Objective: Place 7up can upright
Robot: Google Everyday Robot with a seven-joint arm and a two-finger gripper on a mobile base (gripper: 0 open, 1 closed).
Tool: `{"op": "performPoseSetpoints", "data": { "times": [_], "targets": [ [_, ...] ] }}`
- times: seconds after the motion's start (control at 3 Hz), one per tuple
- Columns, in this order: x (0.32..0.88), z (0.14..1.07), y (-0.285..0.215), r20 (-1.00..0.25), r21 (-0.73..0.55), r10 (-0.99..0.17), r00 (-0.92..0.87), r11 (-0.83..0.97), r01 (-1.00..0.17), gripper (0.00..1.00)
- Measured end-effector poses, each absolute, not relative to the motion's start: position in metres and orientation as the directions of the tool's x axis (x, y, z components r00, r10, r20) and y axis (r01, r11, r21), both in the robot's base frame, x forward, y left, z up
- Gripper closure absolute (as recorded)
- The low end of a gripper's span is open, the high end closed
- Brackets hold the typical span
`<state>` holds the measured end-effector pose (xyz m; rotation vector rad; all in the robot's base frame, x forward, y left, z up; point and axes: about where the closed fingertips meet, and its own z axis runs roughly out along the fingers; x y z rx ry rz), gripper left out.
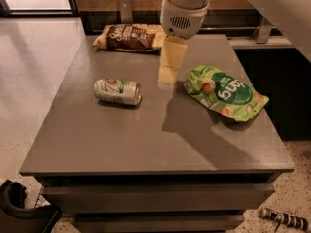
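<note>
The 7up can [117,91] lies on its side on the grey table [121,144], left of centre, its top end pointing right. It is silvery-white with green and red-orange markings. My gripper [167,77] hangs from the white arm [183,8] above the middle of the table, to the right of the can and a little behind it, apart from it.
A green snack bag [224,92] lies flat at the right of the table. A brown snack bag [130,37] lies at the back edge. A dark counter and rail stand behind the table. The floor shows on the left.
</note>
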<state>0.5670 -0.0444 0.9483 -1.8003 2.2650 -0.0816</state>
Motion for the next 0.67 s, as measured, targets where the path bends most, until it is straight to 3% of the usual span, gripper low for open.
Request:
{"op": "performPoseSetpoints", "data": {
  "times": [0.33,0.67],
  "targets": [
    [0.571,0.936,-0.018,-0.178,-0.161,-0.968,-0.175,0.205,-0.966,0.0],
    [0.584,0.924,0.043,-0.185,-0.151,-0.978,-0.101,0.13,-0.98,0.0]
  ]
}}
